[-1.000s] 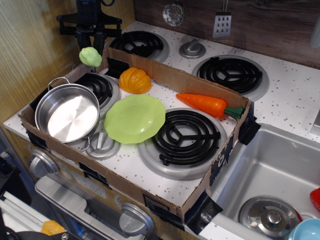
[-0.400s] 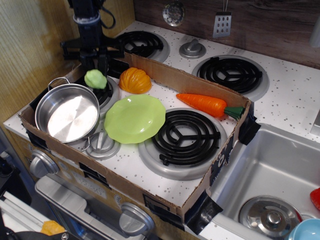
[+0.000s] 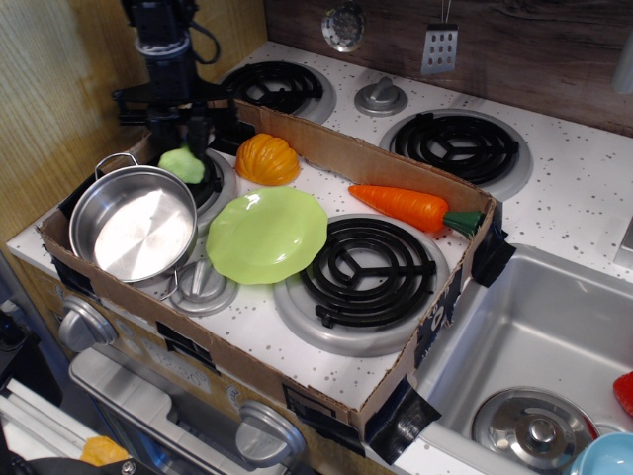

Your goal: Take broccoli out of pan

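The broccoli (image 3: 183, 166), a small pale green lump, sits low over the front-left burner, just behind the pan. The pan (image 3: 134, 230) is a shiny steel pot with loop handles at the left front of the cardboard tray, and its inside is empty. My gripper (image 3: 181, 146) hangs straight down from the black arm directly above the broccoli. Its two fingers straddle the top of the broccoli and appear closed on it. I cannot tell whether the broccoli touches the burner.
A lime-green plate (image 3: 265, 235) lies right of the pan. An orange toy vegetable (image 3: 266, 158) and a carrot (image 3: 406, 206) lie near the cardboard tray's back wall (image 3: 376, 163). A large burner (image 3: 368, 269) is mid-tray. A wooden wall stands left, a sink (image 3: 554, 327) right.
My gripper has come down with the broccoli from above the tray's back-left corner to just over the front-left burner, shifting slightly left in the last moment. The pan stays empty.
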You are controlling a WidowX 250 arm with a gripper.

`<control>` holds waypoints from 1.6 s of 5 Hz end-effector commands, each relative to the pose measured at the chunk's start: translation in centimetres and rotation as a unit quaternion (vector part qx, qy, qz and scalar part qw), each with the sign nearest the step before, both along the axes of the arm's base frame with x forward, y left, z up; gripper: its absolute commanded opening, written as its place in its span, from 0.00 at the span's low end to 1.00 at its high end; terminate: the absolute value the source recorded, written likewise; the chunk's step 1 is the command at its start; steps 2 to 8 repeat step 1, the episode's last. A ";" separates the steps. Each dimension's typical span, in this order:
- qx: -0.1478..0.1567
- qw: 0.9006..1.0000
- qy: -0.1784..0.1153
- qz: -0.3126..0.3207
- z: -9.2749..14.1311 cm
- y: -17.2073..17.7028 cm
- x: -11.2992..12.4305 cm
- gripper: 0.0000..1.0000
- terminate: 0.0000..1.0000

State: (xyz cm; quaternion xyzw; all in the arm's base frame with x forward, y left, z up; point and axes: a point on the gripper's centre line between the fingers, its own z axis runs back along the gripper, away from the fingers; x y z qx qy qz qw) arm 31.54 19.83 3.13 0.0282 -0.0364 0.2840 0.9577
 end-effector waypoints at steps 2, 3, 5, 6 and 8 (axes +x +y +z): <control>0.051 0.999 -0.001 0.002 5.4 0.8 0.4 1.00 1.00; 0.051 0.999 -0.001 0.002 5.4 0.8 0.4 1.00 1.00; 0.051 0.999 -0.001 0.002 5.4 0.8 0.4 1.00 1.00; 0.051 0.999 -0.001 0.002 5.4 0.8 0.4 1.00 1.00; 0.051 0.999 -0.001 0.002 5.4 0.8 0.4 1.00 1.00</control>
